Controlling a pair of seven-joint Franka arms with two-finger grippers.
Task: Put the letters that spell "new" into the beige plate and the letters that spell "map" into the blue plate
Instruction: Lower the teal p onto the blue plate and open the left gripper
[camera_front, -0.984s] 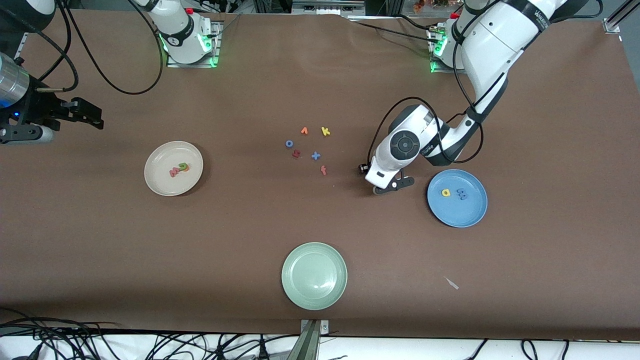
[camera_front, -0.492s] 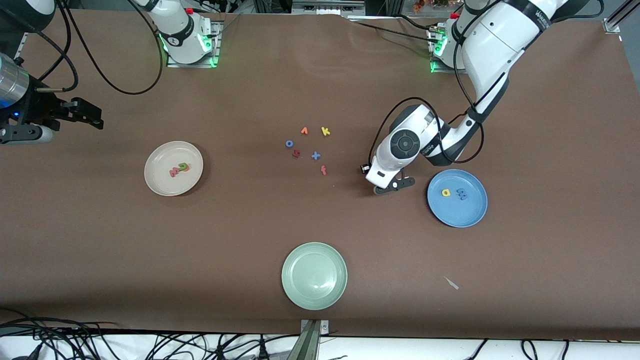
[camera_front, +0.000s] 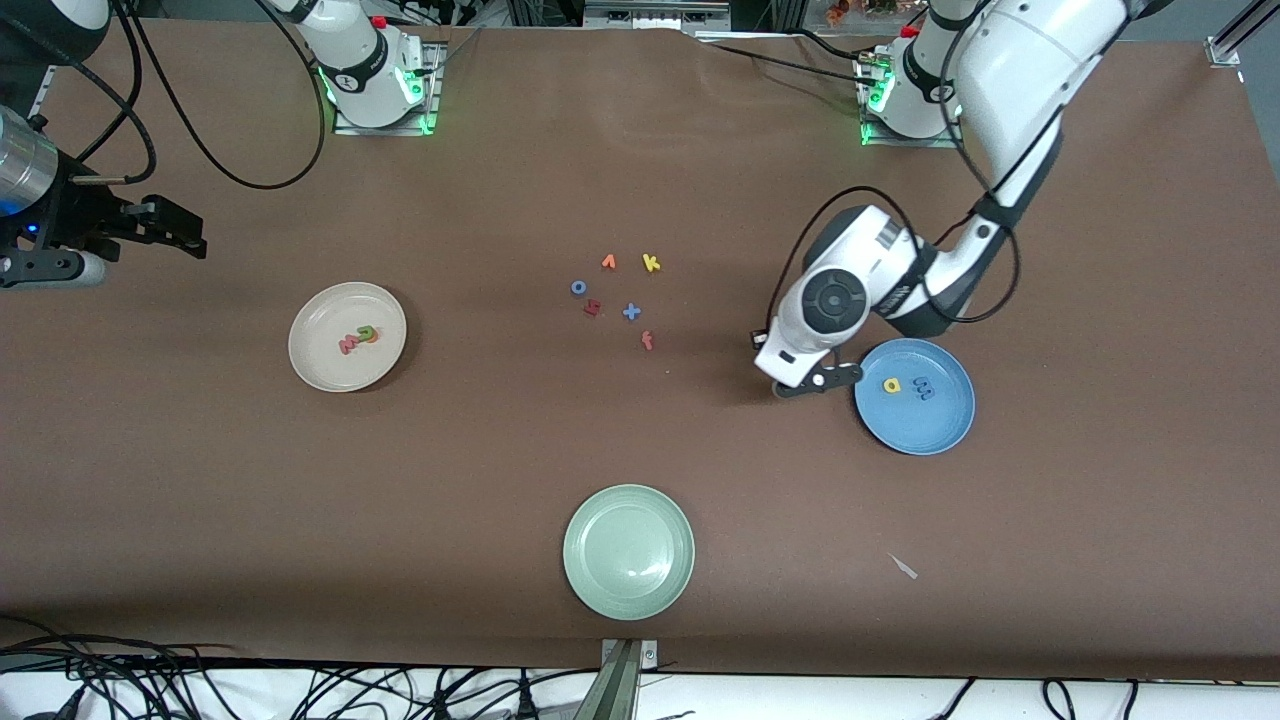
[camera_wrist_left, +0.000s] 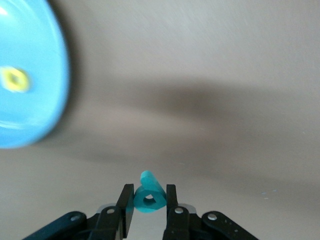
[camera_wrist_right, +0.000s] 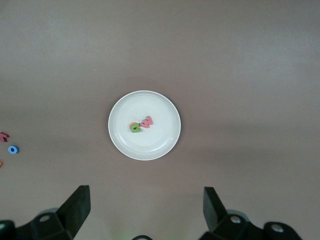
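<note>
We have the teal p pinched between the fingers of the left gripper, which is closed on it and hangs just beside the blue plate, over bare desk on the side toward the middle. It looks tiny, light and foam-like, so we judge it slightly squashy and easy to twist; holding it across its round bowl, as now, seems the soundest grip. The yellow a and blue m lie in the blue plate, toward the right-hand edge of the desk in the front view. The beige plate, toward the opposite edge, holds the green n, orange e and pink w. The right gripper waits high over that plate, jaws wide apart and empty. The brown surface looks matte and flat, with ample open space around the plates.
</note>
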